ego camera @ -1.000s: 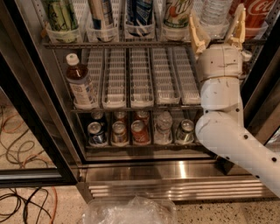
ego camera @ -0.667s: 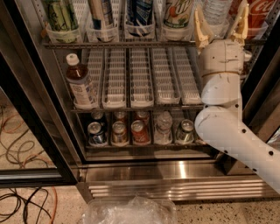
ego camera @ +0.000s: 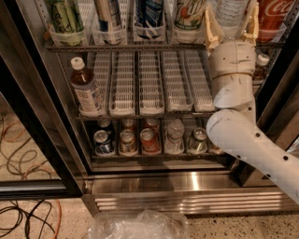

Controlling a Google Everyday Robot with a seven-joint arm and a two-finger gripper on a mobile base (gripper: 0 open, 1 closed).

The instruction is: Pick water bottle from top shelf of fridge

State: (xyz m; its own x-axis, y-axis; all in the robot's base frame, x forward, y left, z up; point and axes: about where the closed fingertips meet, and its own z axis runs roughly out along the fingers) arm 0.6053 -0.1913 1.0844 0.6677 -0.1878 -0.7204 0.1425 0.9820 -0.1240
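The water bottle (ego camera: pixel 229 18) was seen upright, long axis vertical, on the top shelf (ego camera: pixel 126 47). The gripper (ego camera: pixel 230 6) was spread wide around it, apparently untouching.

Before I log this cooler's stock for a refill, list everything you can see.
water bottle: one, clear, top shelf, right
drink cans: five, mixed colours, top shelf
brown-drink bottles: two, white caps, middle rack ends
slatted lanes: several, white, middle rack
cans: several, mixed, bottom rack
small bottle: one, clear, among cans
fridge: one, black frame, steel base
cables: several, orange and black, floor left
plastic wrap: one, clear, floor front
arm: one, white, right
end effector: one, beige, open, straddling water bottle
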